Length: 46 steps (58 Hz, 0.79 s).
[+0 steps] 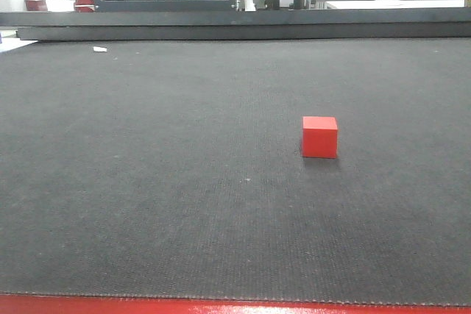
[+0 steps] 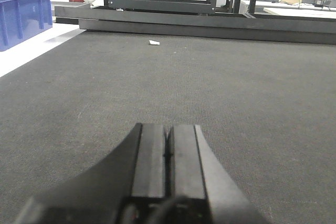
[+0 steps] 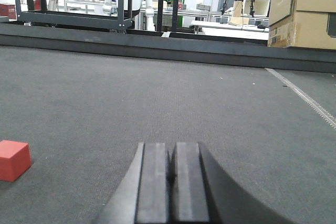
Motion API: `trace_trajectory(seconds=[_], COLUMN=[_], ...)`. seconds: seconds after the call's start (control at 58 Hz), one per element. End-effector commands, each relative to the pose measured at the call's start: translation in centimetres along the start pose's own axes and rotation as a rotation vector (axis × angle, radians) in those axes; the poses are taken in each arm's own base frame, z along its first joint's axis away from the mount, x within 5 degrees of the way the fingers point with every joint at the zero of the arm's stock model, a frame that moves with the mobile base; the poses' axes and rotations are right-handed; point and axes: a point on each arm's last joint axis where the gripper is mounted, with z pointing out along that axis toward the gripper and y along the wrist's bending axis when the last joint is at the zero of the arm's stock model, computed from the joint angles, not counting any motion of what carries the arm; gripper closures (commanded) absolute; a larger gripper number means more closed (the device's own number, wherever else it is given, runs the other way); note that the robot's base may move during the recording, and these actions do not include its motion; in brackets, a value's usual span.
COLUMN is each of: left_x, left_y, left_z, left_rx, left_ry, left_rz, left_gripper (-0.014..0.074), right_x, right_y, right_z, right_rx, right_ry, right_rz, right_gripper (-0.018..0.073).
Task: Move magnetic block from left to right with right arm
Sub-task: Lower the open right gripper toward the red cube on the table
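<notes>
Right of the mat's (image 1: 147, 196) middle the red block (image 1: 319, 137) lies ungrasped, left gripper (image 2: 167, 136) and right gripper (image 3: 171, 153) both clenched empty, so the pick-up looks unstarted: the right one should probably open and swing left.

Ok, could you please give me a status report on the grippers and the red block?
Left gripper shut, empty. Right gripper shut, empty. Red block on the mat, untouched, to the right gripper's left. Nothing seen between them.
</notes>
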Motion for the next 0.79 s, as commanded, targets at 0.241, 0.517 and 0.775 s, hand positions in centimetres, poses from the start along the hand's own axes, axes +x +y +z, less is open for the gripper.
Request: trace_trajectory(seconds=[0.241,0.517,0.775], left_x=[-0.51,-0.51,-0.51], left_y=[0.03,0.03,0.03], left_z=[-0.1,-0.1,-0.1], left_rx=[0.0,0.0,0.0], left_ry=[-0.082,-0.082,-0.082], left_rz=[-0.011,-0.011,-0.011], left_gripper=[0.0722,0.0722,0.0722], right_x=[-0.94,-0.94,-1.27], right_y=[-0.04,-0.04,-0.05], right_z=[-0.2,-0.2,-0.24], right_rx=[0.006,0.006,0.007], right_ry=[-0.106,-0.106,-0.142], right_rz=[-0.001,-0.001,-0.002], right_gripper=[0.0502,0.0502,0.0502])
